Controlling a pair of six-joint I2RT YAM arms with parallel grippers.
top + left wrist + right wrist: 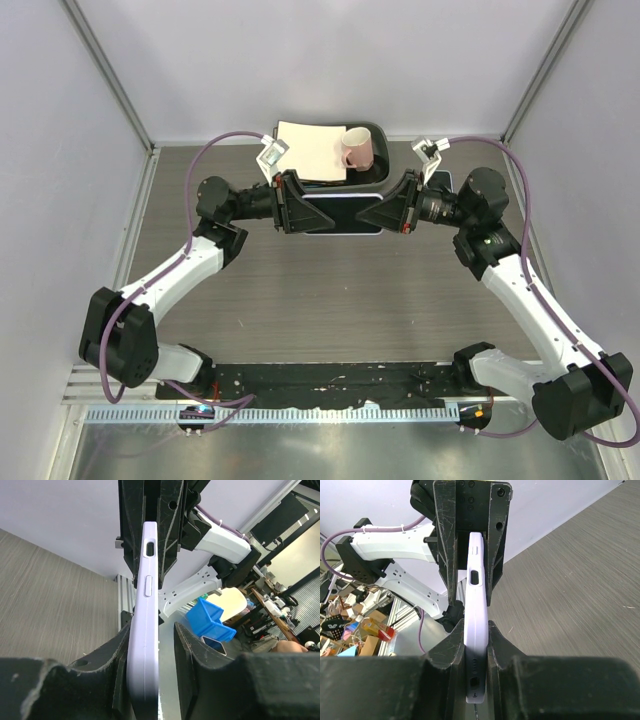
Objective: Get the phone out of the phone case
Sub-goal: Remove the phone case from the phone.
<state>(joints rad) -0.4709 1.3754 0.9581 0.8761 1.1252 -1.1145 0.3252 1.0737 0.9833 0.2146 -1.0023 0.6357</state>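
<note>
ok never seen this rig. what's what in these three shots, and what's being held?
Two robot arms share a table. The overhead view looks down on both; the other two views come from cameras on each wrist. Between them they hold a lilac phone case with the phone inside, lifted off the table. The right gripper pinches one end tightly. The left gripper has one finger against the case and a gap at the other. Behind sits a black tray with a pink mug and a paper sheet.
</note>
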